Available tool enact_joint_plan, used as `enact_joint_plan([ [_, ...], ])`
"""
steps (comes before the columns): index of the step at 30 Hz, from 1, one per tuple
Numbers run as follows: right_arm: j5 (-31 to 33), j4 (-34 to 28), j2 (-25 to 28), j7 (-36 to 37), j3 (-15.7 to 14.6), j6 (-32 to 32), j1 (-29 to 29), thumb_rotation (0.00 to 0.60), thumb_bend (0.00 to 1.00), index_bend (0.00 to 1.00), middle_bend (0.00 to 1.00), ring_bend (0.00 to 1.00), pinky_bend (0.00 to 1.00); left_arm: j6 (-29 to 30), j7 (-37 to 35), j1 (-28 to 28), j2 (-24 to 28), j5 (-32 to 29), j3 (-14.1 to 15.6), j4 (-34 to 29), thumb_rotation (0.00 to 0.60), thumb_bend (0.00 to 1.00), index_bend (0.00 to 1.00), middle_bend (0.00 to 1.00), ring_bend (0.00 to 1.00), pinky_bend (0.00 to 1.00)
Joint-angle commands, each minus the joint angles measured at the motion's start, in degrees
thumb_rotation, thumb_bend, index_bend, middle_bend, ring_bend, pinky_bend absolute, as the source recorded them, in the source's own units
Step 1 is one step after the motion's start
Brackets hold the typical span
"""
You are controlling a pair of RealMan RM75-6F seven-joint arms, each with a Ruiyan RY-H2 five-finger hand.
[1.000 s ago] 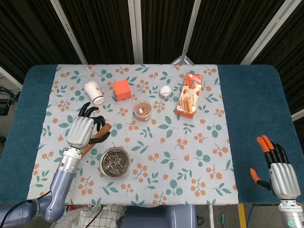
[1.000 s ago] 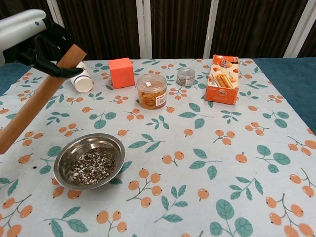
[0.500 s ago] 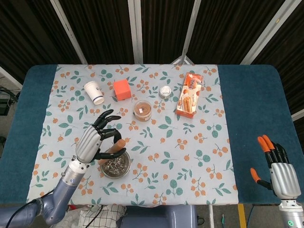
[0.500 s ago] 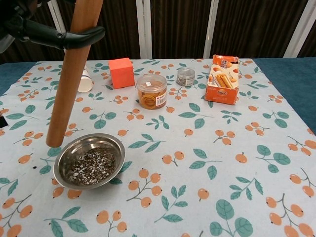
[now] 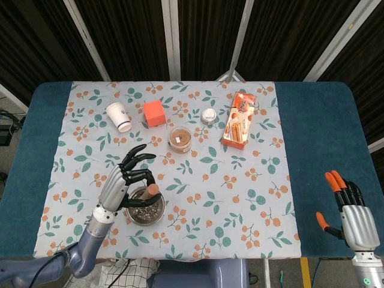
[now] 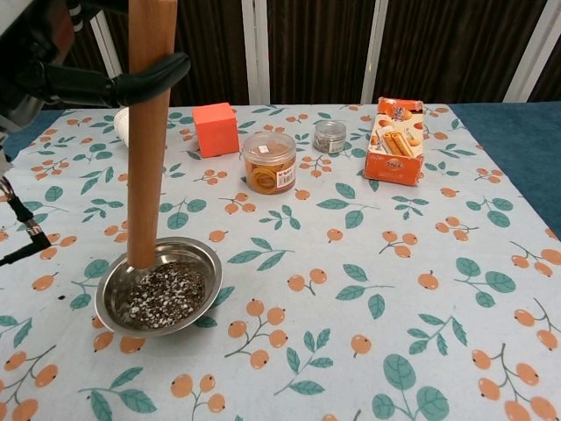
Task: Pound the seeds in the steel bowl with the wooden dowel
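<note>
Dowel [image 6: 147, 132] upright in left hand [image 5: 123, 180] grasp, tip at bowl [image 6: 203, 263] rim, lower left. Seeds [image 6: 166, 296] look whole; pounding pending. Right hand [image 5: 354, 219] idle, fingers apart, empty, lower right.

An orange cube [image 5: 155, 113], a paper cup [image 5: 119, 116], a round jar [image 5: 180, 139], a small tin [image 5: 209, 116] and a snack box [image 5: 239, 120] stood across the upper middle of the worktop [image 5: 318, 132].
</note>
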Motion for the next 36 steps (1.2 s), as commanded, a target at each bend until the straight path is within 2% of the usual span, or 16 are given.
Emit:
enact_joint_plan([
  [1,0.1,-0.1,0.0,-0.1,0.0,-0.2,0.1,0.6,0.37,0.0,0.0,0.0,0.0,0.8,-2.5,-0.4,-2.2,-0.1,0.1,3.6,0.6,0.59,0.65,0.73,0.23,0.11],
  [8,0.3,-0.2,0.1,0.3,0.0,-0.4,0.1,0.6,0.37,0.0,0.0,0.0,0.0,0.0,-5.0,-1.1,-4.6,-1.2,0.2,8.2,0.6,0.59,0.65,0.73,0.23,0.11],
  [19,1.4,-0.3,0.3,1.1,0.4,-1.3,0.4,0.6,0.37,0.0,0.0,0.0,0.0,-0.9,-11.0,-2.8,-9.8,-2.4,0.9,19.1,0.6,0.59,0.65,0.73,0.24,0.11],
  [30,1.7,-0.2,0.3,1.1,0.5,-1.2,0.3,0.6,0.37,0.0,0.0,0.0,0.0,2.7,-15.2,-1.8,-13.1,-1.5,3.5,28.3,0.6,0.59,0.65,0.73,0.24,0.11],
  [36,1.5,-0.3,0.2,0.8,0.4,-1.0,0.2,0.6,0.37,0.0,0.0,0.0,0.0,4.4,-16.7,-0.6,-14.1,-1.9,4.5,30.7,0.6,0.59,0.65,0.73,0.24,0.11],
])
